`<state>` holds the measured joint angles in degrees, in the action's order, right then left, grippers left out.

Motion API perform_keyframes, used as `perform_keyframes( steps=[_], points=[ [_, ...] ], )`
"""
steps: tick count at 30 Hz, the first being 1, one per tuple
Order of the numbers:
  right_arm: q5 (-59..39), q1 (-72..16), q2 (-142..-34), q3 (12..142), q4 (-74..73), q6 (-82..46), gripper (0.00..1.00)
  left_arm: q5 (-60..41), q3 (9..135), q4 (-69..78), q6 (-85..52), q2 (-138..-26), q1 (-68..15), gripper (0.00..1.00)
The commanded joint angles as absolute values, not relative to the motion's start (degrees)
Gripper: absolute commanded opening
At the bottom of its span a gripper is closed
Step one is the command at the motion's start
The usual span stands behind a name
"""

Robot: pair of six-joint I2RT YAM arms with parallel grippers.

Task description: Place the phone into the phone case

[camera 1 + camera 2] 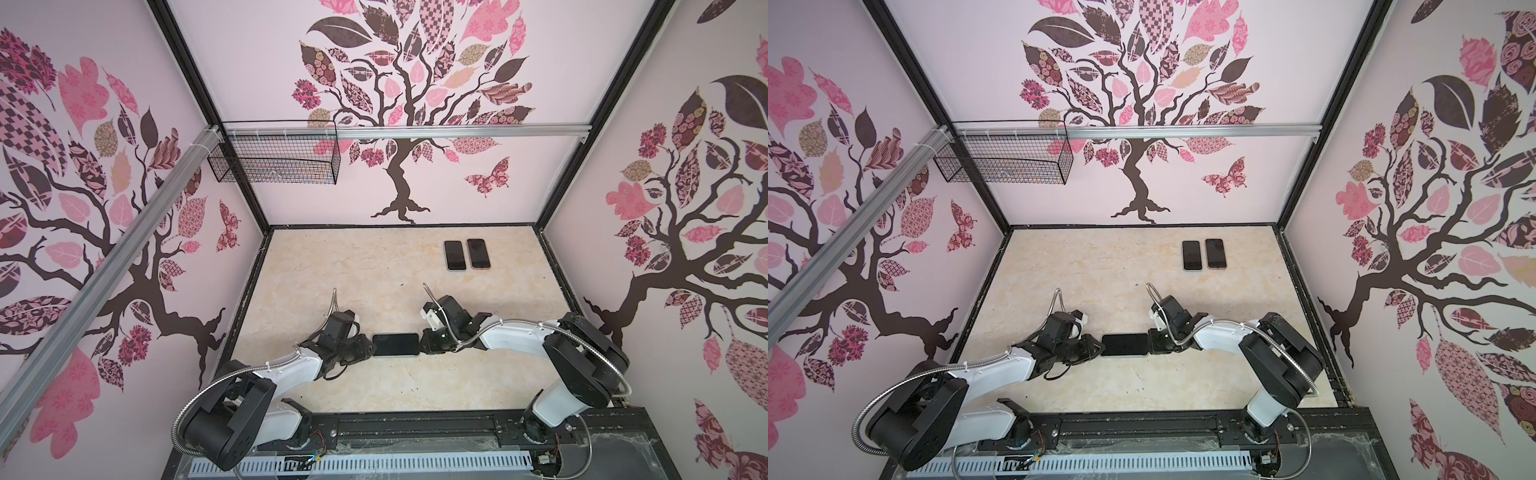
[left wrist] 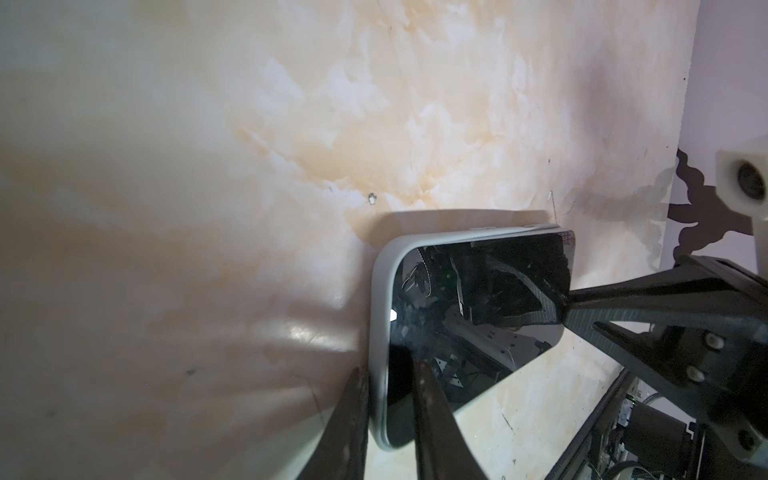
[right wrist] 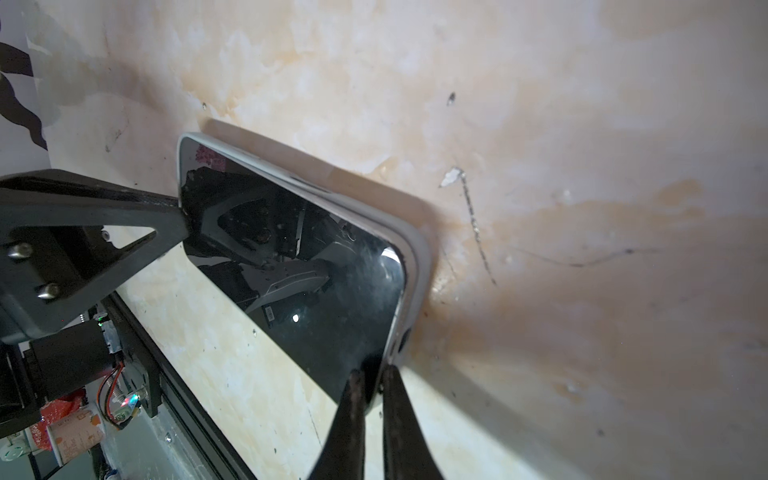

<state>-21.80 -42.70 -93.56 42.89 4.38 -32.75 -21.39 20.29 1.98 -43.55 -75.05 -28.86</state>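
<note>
A black-screened phone [image 1: 395, 344] lies crosswise at the front middle of the table, between my two grippers in both top views. A pale grey phone case [image 2: 380, 291] wraps its back and most of its edge, but its rim [image 3: 419, 257] is not yet over the phone's right end. My left gripper [image 2: 390, 370] is closing on one short end, one finger under the case and one on the glass. My right gripper [image 3: 373, 372] is shut on the opposite end near a corner. Each gripper also shows in the other's wrist view, at the far end.
Two more dark phones [image 1: 456, 255] [image 1: 478, 253] lie side by side at the back right of the marble-look table [image 1: 332, 270]. A black wire basket [image 1: 274, 153] hangs on the back-left rail. A black rail [image 1: 415, 428] borders the front edge.
</note>
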Motion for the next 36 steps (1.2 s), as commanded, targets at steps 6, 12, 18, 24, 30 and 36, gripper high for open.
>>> perform_keyframes(
  steps=[6,12,18,24,30,36],
  points=[
    [-17.81,-50.29,-105.74,41.84,0.75,-30.85,0.11,-27.82,18.65,2.76,-43.68,-80.06,-32.54,0.19],
    [-15.4,-51.24,-107.19,42.18,1.36,-30.88,0.12,-27.86,18.63,2.74,-43.63,-80.35,-32.75,0.18],
    [-13.51,-52.51,-109.87,43.05,1.67,-30.85,0.13,-27.77,18.26,2.75,-43.73,-80.58,-32.91,0.18],
    [-12.01,-53.94,-112.48,44.02,2.13,-30.85,0.12,-27.77,18.02,2.98,-43.86,-80.54,-32.99,0.18],
    [-10.95,-55.0,-114.27,44.56,2.32,-31.06,0.12,-27.64,18.04,3.08,-43.95,-80.79,-33.07,0.18],
    [-7.98,-55.37,-114.28,44.91,4.12,-30.94,0.11,-27.4,17.85,3.08,-44.16,-80.73,-33.06,0.17]
  ],
)
